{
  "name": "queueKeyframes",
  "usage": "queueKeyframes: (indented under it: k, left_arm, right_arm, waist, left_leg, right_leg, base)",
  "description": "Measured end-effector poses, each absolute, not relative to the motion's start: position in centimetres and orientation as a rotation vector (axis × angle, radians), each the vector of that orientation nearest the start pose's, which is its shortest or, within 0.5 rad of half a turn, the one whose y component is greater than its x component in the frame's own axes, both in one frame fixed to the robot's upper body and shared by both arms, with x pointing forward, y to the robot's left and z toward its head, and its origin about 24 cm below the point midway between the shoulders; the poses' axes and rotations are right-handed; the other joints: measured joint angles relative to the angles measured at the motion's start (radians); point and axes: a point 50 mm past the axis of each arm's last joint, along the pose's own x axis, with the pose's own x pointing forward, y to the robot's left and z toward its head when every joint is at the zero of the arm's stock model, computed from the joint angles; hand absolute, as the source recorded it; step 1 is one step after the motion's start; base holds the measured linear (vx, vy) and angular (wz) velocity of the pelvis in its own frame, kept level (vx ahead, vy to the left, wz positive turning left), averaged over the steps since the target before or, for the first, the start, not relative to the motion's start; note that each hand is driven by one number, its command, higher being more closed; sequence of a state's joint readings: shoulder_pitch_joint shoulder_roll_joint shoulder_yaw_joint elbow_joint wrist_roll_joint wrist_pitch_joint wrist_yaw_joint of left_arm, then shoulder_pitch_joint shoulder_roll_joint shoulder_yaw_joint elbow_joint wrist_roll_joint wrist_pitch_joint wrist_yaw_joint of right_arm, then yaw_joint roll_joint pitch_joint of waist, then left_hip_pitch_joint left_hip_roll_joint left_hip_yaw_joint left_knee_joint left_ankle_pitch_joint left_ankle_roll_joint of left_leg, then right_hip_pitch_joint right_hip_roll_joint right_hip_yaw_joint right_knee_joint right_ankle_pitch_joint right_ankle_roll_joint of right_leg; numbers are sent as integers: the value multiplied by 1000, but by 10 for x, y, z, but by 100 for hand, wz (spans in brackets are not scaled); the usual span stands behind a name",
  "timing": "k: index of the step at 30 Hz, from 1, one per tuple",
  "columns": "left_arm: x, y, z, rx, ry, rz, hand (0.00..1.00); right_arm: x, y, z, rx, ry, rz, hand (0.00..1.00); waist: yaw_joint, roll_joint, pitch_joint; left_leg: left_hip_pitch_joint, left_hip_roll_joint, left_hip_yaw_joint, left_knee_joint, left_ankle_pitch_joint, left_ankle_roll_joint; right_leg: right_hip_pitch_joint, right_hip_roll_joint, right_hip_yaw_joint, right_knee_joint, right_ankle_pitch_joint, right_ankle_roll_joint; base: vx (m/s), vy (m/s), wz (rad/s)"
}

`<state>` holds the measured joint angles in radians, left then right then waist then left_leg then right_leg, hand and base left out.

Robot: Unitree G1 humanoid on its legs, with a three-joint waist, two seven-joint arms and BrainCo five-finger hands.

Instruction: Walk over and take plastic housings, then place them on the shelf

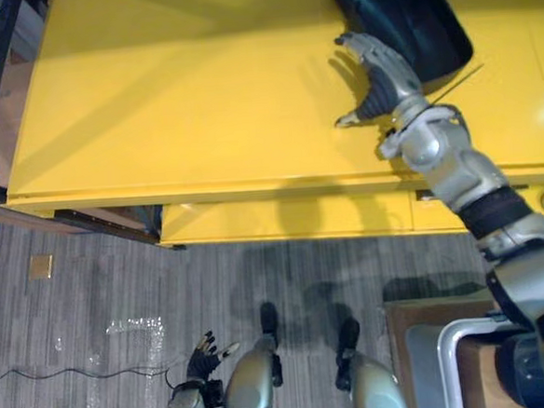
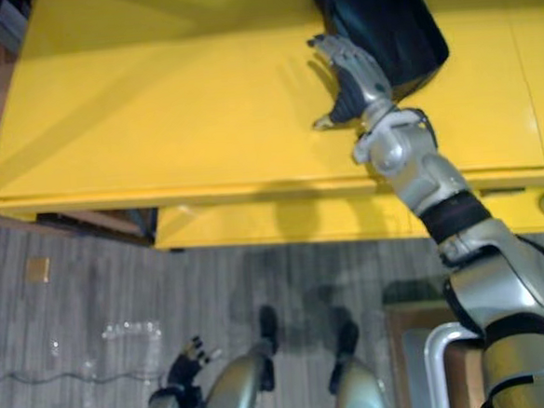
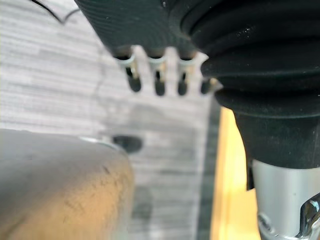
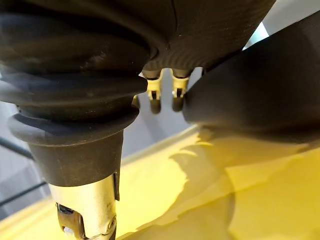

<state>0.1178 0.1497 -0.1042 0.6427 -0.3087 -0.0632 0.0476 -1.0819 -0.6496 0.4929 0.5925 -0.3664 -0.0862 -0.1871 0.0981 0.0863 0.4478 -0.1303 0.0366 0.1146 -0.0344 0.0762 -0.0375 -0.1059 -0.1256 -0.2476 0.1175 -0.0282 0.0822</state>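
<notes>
Housing [image 1: 413, 21], black, sits at the tabletop's [image 1: 171, 99] far edge. The right hand [image 1: 382, 77] is just beside it, fingers spread, gripping nothing. The left hand [image 1: 204, 363] hangs above the floor [image 1: 91, 291], fingers relaxed.

Black housing [image 1: 410, 19], yellow table [image 1: 191, 107]

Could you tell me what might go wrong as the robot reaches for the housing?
1. The open right hand sits beside the black housing, not around it; closing might shove it across the yellow table.
2. The housing looks bulky for one hand, and the left hand hangs low.
</notes>
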Motion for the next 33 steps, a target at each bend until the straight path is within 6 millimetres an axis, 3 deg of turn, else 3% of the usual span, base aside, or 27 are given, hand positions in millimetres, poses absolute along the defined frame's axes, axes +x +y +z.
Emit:
queueKeyframes:
  k: [7, 12, 18, 21, 27, 33]
  left_arm:
    - [164, 183, -110, -111, 696, 122, 0]
    - [164, 182, -110, -108, 694, 122, 0]
    - [165, 179, -109, -109, 682, 111, 0]
    - [166, 179, -108, -109, 683, 110, 0]
    - [165, 179, -109, -109, 692, 109, 0]
    - [164, 179, -110, -111, 700, 111, 0]
  right_arm:
    - [395, -196, 274, -1105, -533, -214, 0]
    - [384, -194, 288, -993, -782, -299, 0]
    - [338, -179, 337, -734, -1235, -402, 0]
    - [327, -175, 344, -705, -1302, -392, 0]
    - [321, -168, 344, -701, -1287, -322, 0]
    - [347, -198, 331, -1039, -840, -284, 0]
  waist:
    - [4, 13, 18]
    - [-3, 15, 19]
    - [-5, 16, 20]
    - [-8, 16, 20]
    - [-25, 16, 20]
    - [-30, 15, 20]
  left_leg:
    - [-6, 1, 2, 6, 0, 0]
    - [-11, 2, 4, 6, 1, 2]
    - [-12, 4, 4, 5, 1, 1]
    - [-12, 2, 4, 6, 1, 1]
    - [-11, 2, 5, 7, 1, 1]
    - [-10, 2, 22, 4, 1, 2]
  right_leg:
    - [-9, -1, 3, 11, 0, -1]
    - [-17, -1, 5, 13, 0, -1]
    - [-19, -4, 5, 13, -1, -2]
    - [-19, -5, 5, 13, -1, -2]
    - [-20, -6, 6, 16, -1, -2]
    - [-35, -7, 23, 28, -1, -1]
  base:
    - [-1, 2, -1]
    - [1, 1, -1]
    - [0, 0, 0]
    - [0, 0, 0]
    - [0, 0, 0]
    - [0, 7, -8]
